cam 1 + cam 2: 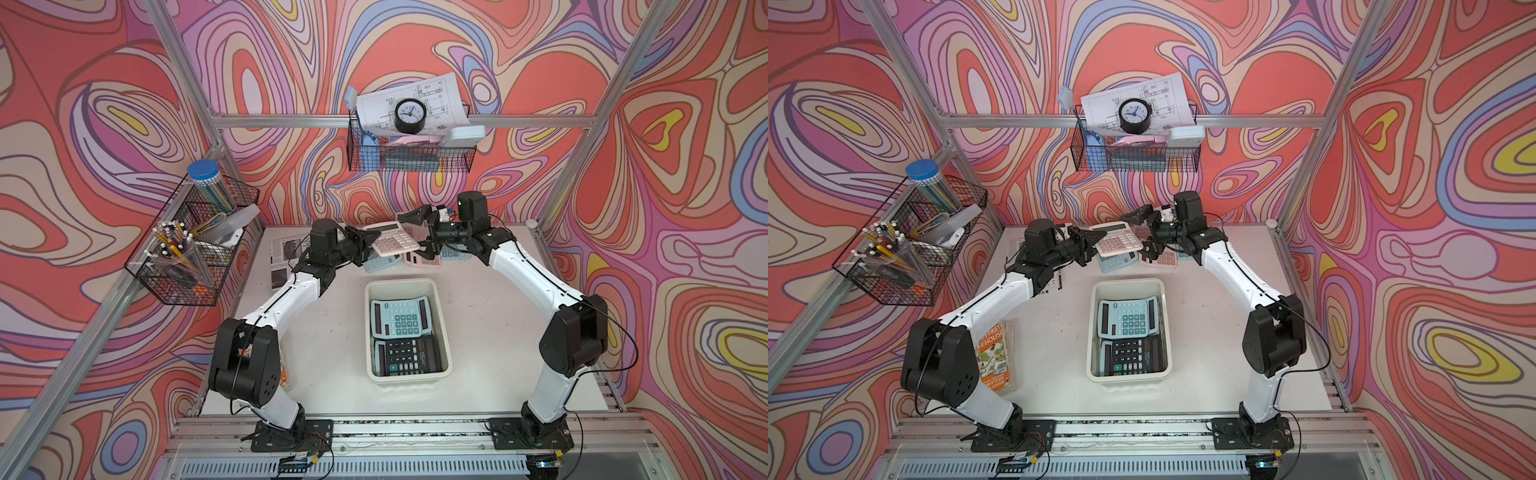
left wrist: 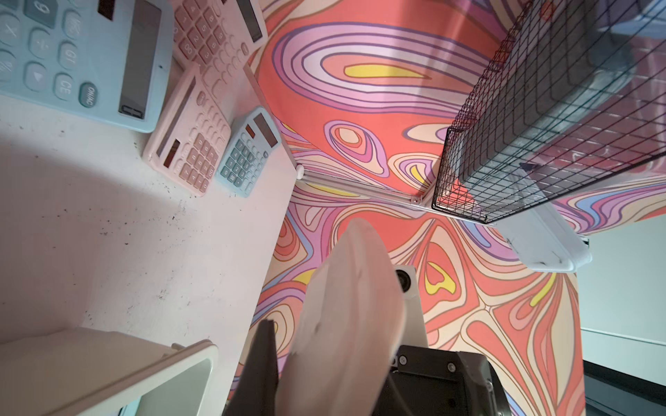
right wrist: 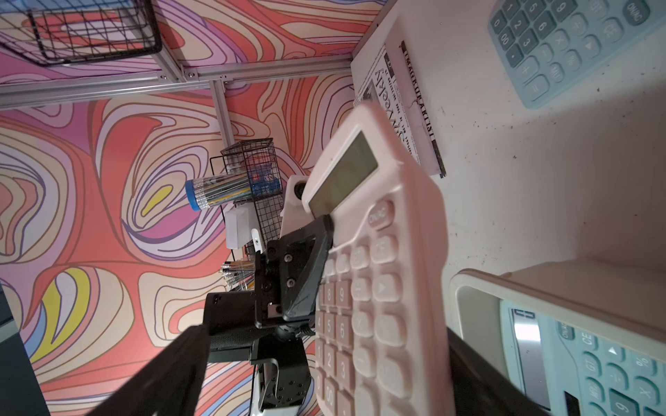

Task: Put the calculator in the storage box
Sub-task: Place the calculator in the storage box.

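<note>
1. Plainly, the left pincer (image 1: pixel 368 242) is clamping narrowly on one end of the pale pink plastic calculator (image 1: pixel 391 241), holding it tilted above the white bench (image 1: pixel 498 332).
2. The right pincer (image 1: pixel 420 235) is standing wide open around the calculator's other end and gripping nothing. The right wrist view is showing a clear gap between one black finger (image 3: pixel 162 378) and the keypad face.
3. The pink calculator is hanging behind the cream-white rectangular plastic storage box (image 1: pixel 401 284), not inside it.
4. The box is sitting mid-bench, holding a light-blue calculator (image 1: pixel 399 318) and a black calculator (image 1: pixel 409 355).
5. More pastel calculators (image 1: pixel 376 262) are lying on the bench beneath the held one.
</note>
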You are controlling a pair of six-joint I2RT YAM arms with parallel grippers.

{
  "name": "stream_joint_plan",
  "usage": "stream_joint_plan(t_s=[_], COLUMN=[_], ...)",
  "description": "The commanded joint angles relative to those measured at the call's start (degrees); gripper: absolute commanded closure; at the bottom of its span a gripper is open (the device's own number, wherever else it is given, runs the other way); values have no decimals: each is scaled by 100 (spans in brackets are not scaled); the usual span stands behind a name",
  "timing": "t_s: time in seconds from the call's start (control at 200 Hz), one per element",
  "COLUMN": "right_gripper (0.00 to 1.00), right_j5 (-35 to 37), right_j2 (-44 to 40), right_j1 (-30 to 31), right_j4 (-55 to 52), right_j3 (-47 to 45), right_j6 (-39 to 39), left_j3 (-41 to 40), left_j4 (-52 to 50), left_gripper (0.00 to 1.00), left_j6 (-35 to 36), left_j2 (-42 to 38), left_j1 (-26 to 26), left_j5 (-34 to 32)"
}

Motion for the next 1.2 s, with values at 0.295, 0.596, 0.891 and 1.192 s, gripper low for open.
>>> stream_joint_plan(t_s=[0.295,0.596,0.891,1.192], right_gripper=[26,29,54,90], right_j5=[685,962,1283,1404], right_j2=[215,18,-30,70], right_j1=[279,482,635,679], right_j4=[-148,361,925,1094], right_j3=[95,-359,-558,-453], right_j6=[476,1067,1584,1710], left_j3=[332,333,108,-62], left_j4=[-884,-448,-205,-241], left_gripper=[100,100,100,100], left_j6=[325,-311,-482,-499], left_j2=[-65,41,-24,-140], left_j1=[-213,-236,-267,-358], left_j5=[-846,-1274,-1407,-1420])
